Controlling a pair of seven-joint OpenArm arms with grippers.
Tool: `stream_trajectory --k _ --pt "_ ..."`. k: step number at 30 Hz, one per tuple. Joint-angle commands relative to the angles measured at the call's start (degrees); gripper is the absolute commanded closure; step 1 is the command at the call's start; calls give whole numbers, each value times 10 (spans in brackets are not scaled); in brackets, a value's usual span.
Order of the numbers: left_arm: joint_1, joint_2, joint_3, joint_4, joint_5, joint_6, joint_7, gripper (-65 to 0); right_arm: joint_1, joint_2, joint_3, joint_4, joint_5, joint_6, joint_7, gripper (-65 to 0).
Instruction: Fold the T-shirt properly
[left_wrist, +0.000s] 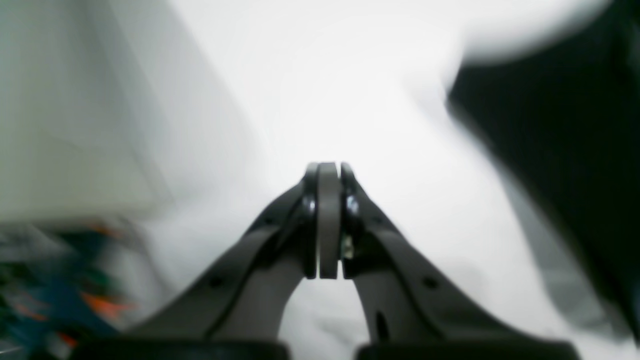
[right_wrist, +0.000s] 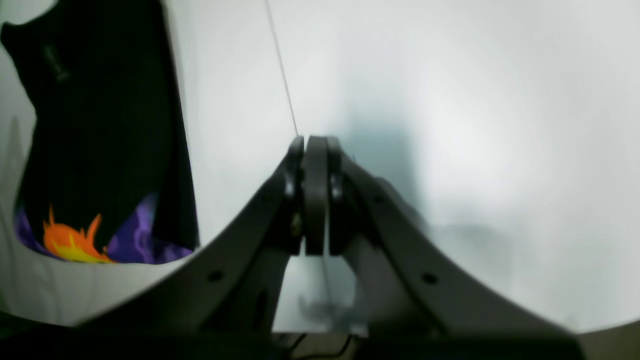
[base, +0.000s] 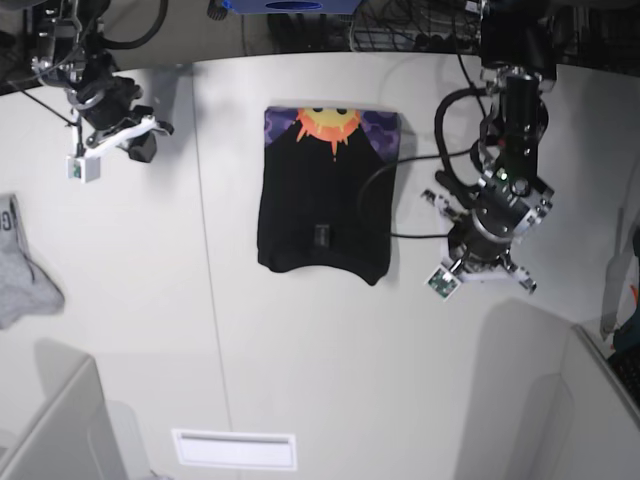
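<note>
Left gripper (left_wrist: 328, 167): dark grey, two curved fingers (left_wrist: 260, 255) widening toward the base, flat grey pads between them, a round hole in each finger, shiny screw heads beside the pads.

Right gripper (right_wrist: 316, 141): same build, same grey, holes and screws alike.

Base view: both arms black. Left arm (base: 512, 120) has a black cable (base: 400, 170) looping off it, a white bracket at the wrist, a small green-lit spot. Right arm (base: 95, 90) carries a white bracket with a small white block.

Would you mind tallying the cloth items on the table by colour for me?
Black: 1, the T-shirt
Grey: 1, the small cloth at the table's edge
Total: 2
</note>
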Motion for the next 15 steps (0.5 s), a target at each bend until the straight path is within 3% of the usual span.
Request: stream_trajectory --k 1,9,12,15 --pt "25 -4 -20 13 3 3 -30 0 -12 11 22 8 -7 15 8 0" --pt "407 -22 -156 13 3 3 -373 0 -138 32 185 9 -31 222 3 0" --pt "538 -15 -196 13 3 4 -448 0 -213 51 238 9 -31 282 3 0" --pt "623 17 -225 6 3 4 -481 0 -291 73 238 6 -35 321 1 0"
